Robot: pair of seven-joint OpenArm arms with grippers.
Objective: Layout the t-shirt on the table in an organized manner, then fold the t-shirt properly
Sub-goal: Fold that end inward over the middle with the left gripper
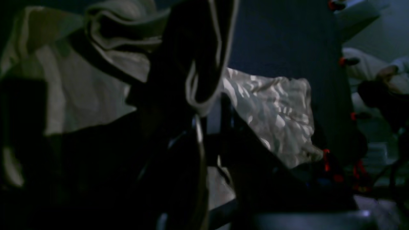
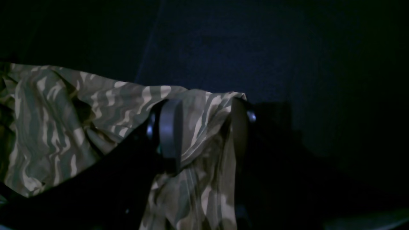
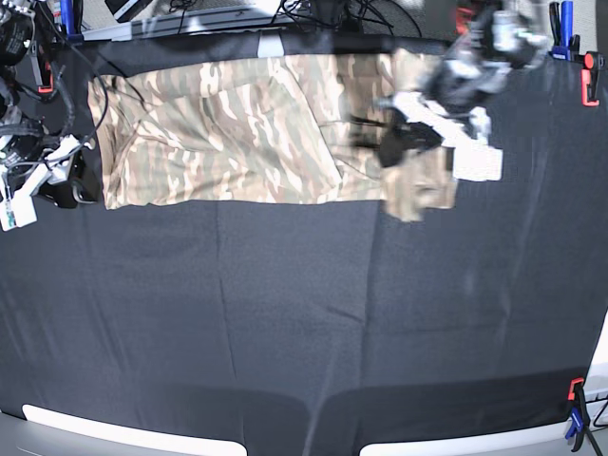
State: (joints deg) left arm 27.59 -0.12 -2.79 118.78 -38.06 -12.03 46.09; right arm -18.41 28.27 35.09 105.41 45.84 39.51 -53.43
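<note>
Shirt: the large camouflage-print t-shirt [image 3: 237, 128] of soft tan, cream and brown fabric lies spread across the far part of the table, its long side running left to right in the base view; its near edge is fairly straight, while its right end is bunched and doubled over.

Table: the wide table covered in matte black cloth [image 3: 304, 323] carries the shirt; the near half is bare cloth, with white rim strips at the near edge.

Clamps: red-and-blue clamps [image 3: 576, 416] grip the table edges at the near right corner and along the far side.

Left gripper: the left gripper [image 3: 394, 138] is over the shirt's bunched right end, blurred in the base view. In the left wrist view dark jaws sit amid raised folds of cloth [image 1: 105, 41], but the picture is too dim; I cannot tell whether the jaws are closed on fabric.

Right gripper: the right gripper [image 2: 204, 127] is at the shirt's left edge. In the right wrist view its jaws stand part open above the camouflage fabric [image 2: 64, 127], not holding it, with cloth visible between them.
</note>
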